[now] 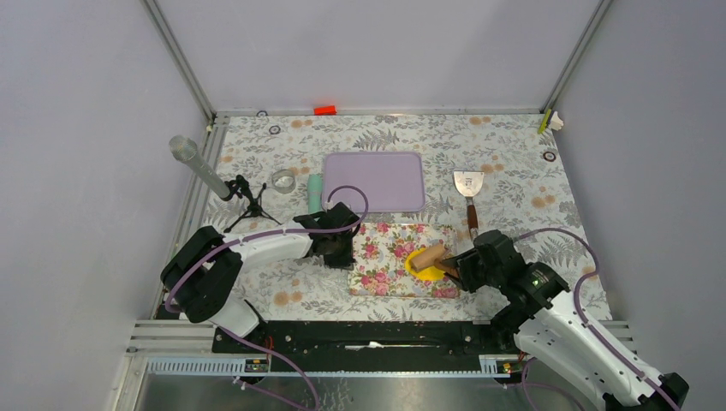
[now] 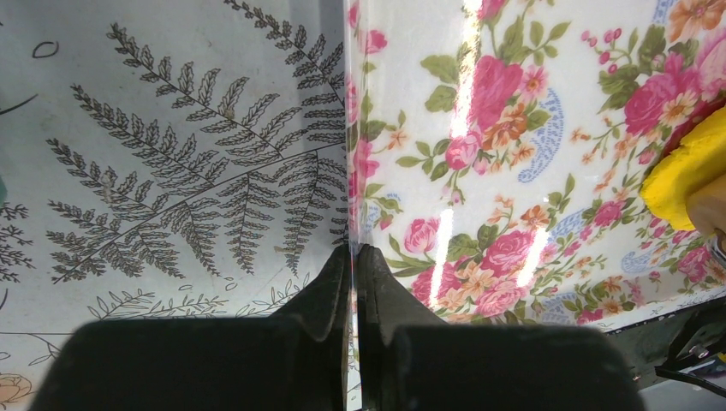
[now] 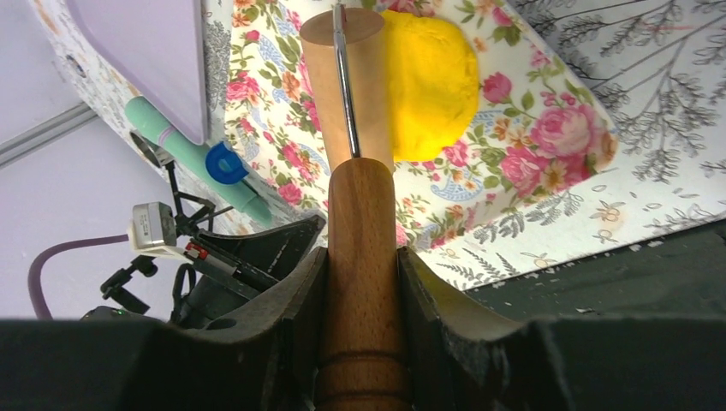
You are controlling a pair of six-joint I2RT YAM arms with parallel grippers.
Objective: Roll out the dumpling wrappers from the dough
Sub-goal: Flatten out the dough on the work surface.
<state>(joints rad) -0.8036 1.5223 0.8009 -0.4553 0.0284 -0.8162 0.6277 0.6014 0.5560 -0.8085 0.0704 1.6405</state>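
Yellow dough lump point(image 3: 432, 81) is lain on by wooden rolling pin point(image 3: 342, 77) grasped in right gripper point(image 3: 361, 257) on floral plastic mat point(image 1: 385, 257), edge pinched by clenched left gripper point(image 2: 353, 257), near lavender rectangular tray point(image 1: 374, 181).

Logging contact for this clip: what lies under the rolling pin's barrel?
Yellow dough, resting on the floral mat. The part directly beneath the rolling pin is covered.

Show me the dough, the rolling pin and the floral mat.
the dough point(image 3: 432, 81): right wrist view, centre of the yellow lump.
the rolling pin point(image 3: 364, 248): right wrist view, its wooden handle.
the floral mat point(image 2: 514, 128): left wrist view, its glossy top.
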